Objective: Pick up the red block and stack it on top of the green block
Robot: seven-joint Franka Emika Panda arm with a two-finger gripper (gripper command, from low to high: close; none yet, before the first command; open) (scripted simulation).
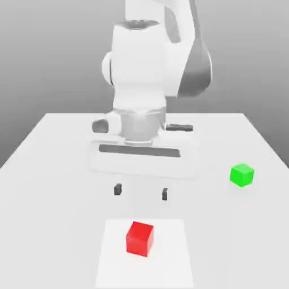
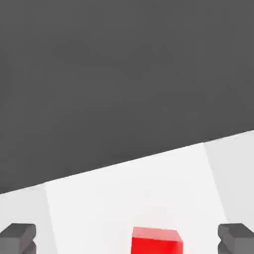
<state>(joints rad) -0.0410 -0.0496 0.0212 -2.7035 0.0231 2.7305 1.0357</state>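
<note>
My hand (image 1: 141, 191) hangs above the table (image 1: 51, 169), fingers spread apart and empty. The red block (image 1: 139, 238) sits near the front edge, the green block (image 1: 241, 175) well apart toward the exterior view's right edge.

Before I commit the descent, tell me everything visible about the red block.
The red block is a small bright red cube with plain, smooth faces and no markings. It sits flat and upright on the white table, within a slightly lighter rectangular patch, turned a little so one corner faces the exterior camera. Nothing touches it but the table. The open tool hangs above and just behind it; in the hand view it lies between the two fingertips.
</note>
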